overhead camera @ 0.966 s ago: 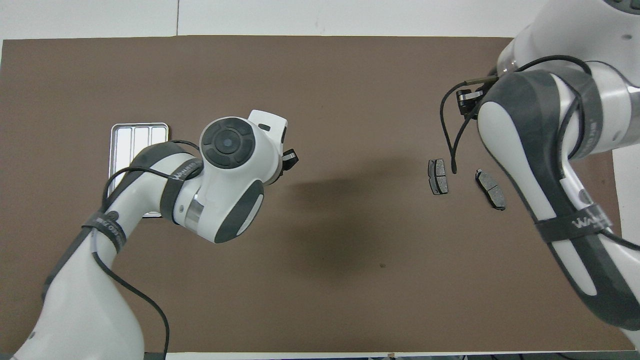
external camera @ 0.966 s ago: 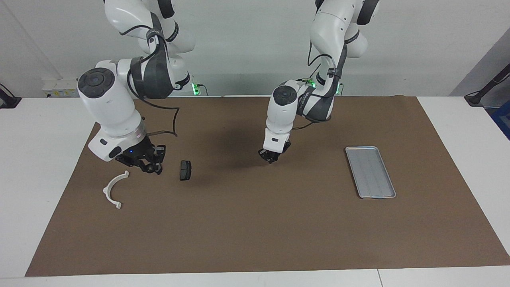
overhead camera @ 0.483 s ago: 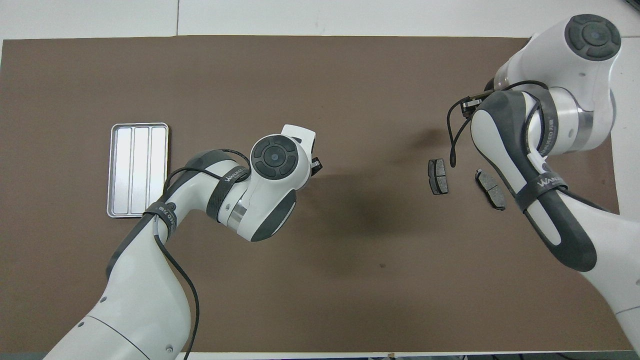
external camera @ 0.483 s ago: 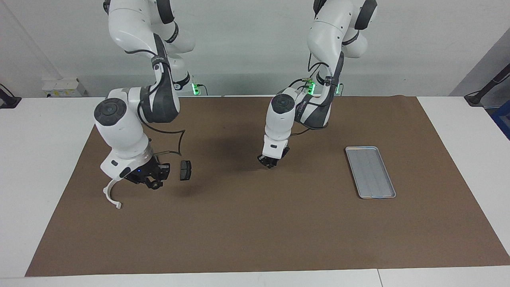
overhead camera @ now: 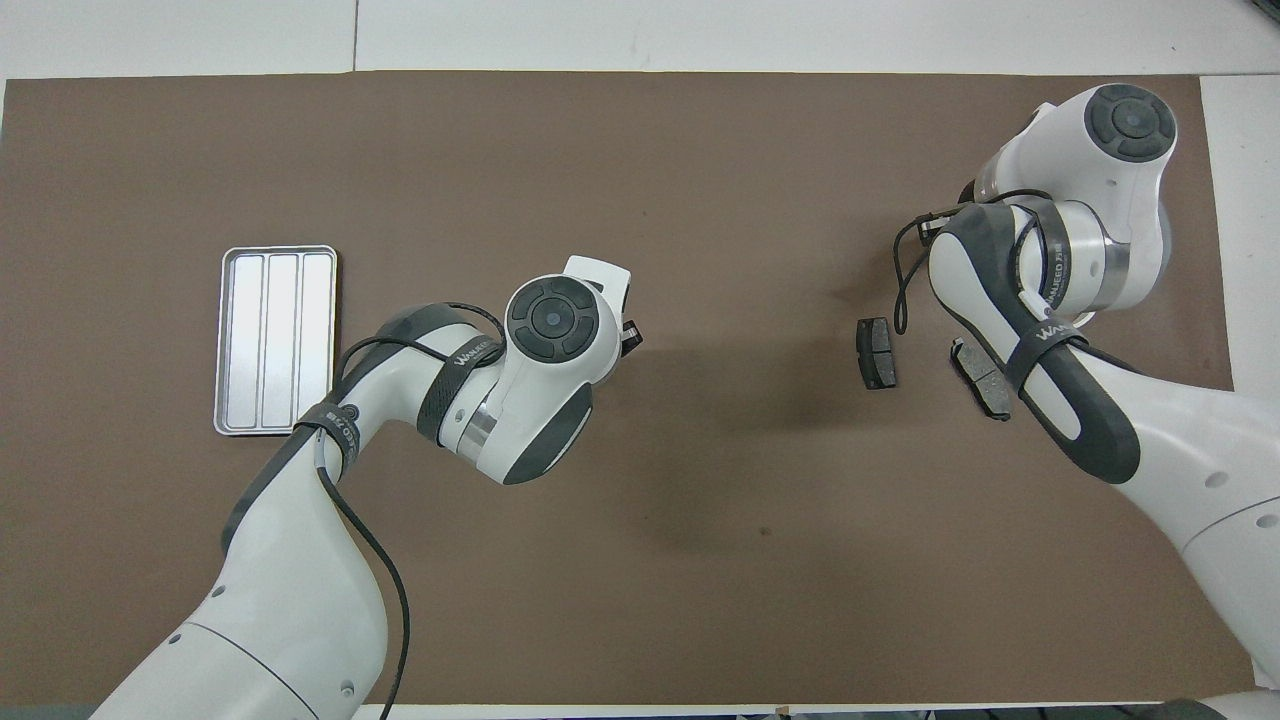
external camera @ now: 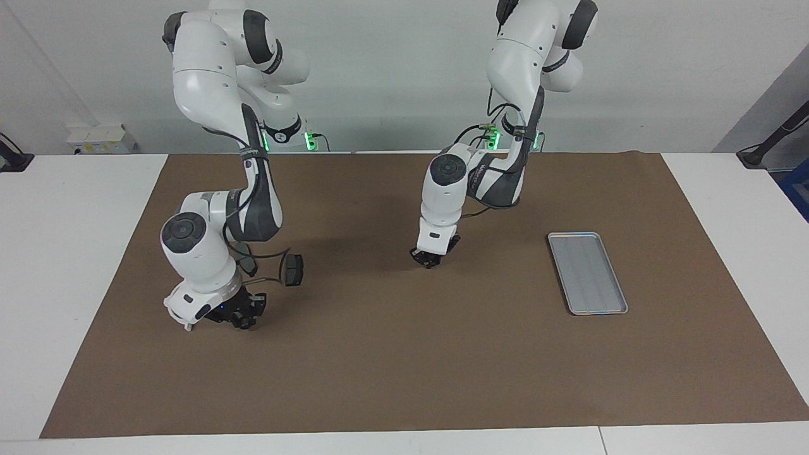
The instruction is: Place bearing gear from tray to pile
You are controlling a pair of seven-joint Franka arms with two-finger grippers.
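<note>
Flat silver tray [external camera: 588, 273] sits empty toward the left arm's end of the table, no bearing gear visible in it or anywhere in either view; the pile, toward the right arm's end, shows two dark pads [overhead camera: 877, 352], w/ the white arc bracket [external camera: 187, 325] mostly hidden under the right arm's wrist. Left gripper [external camera: 428, 258] hangs low over the mat mid-table, prob. closed on something small hidden between its fingers; right gripper [external camera: 240, 314] is low by the bracket, can't tell if it's grasping anything. Judging by name only, the gear would prob. be small, stiff, heavyish, slick metal, best pinched across its rim.
</note>
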